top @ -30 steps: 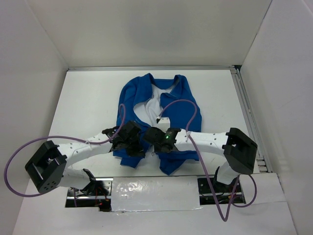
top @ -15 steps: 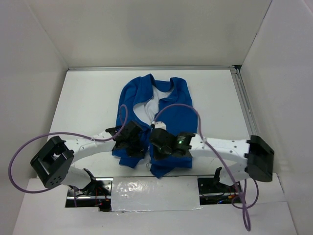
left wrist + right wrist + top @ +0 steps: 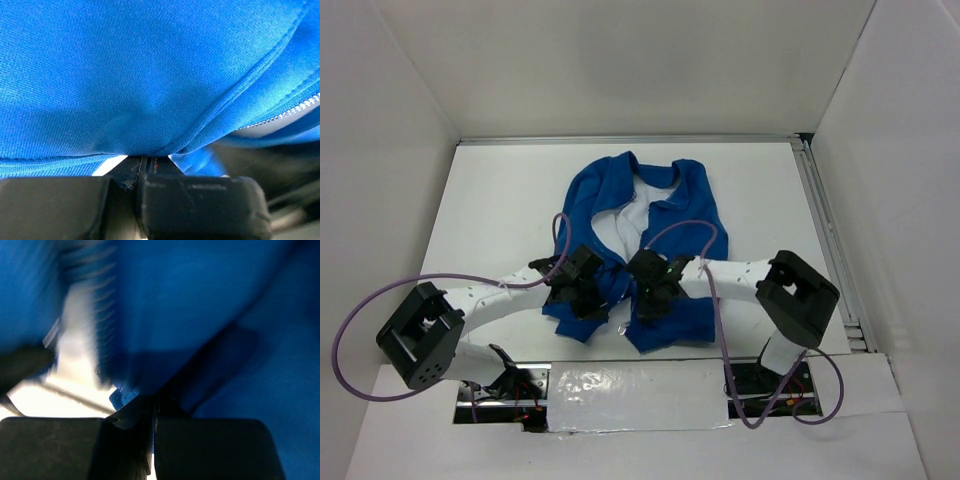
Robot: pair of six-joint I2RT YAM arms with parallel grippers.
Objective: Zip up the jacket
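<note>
White table [image 3: 490, 210], blue jacket [image 3: 688, 203] on it — rumpled, front open

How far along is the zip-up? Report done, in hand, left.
Done: the jacket lies front up. In hand: left gripper and right gripper, both shut, pinch its front edges near the hem. Left: all the zipping; white lining shows in the open front.

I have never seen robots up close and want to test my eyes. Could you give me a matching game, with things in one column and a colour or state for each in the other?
Things:
1. jacket
2. left gripper
3. zipper teeth
4. cable

Colour or state:
a. silver
b. purple
c. blue, front open near the collar
d. shut on a fold of fabric

Pairs: 1-c, 2-d, 3-a, 4-b
</note>
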